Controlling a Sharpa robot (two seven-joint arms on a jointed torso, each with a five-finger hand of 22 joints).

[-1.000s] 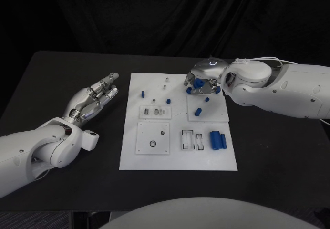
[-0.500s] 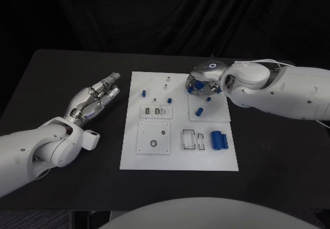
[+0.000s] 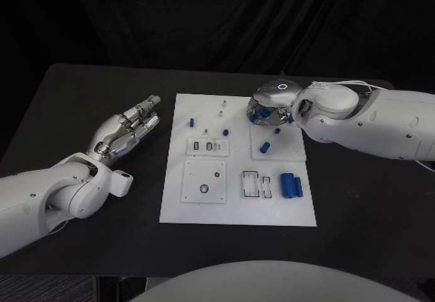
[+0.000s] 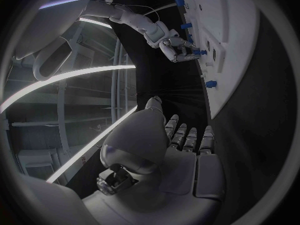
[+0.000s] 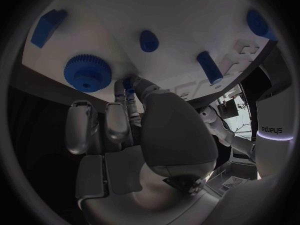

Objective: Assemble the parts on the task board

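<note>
left hand (image 3: 125,129) lies open, fingers straight; right hand (image 3: 269,108) points downward, fingers curled.

The head camera looks steeply down on the flat white rectangular task board (image 3: 237,207). The left wrist camera views that board (image 4: 240,45) edge-on from afar; the right wrist camera hangs close above it (image 5: 181,30).

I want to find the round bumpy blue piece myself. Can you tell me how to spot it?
Look at the white task board in the middle of the black table, then go to its far right corner, where the right hand is. The blue gear sits there by the fingertips; its neighbours are smooth, but it has little teeth around its rim.
</note>
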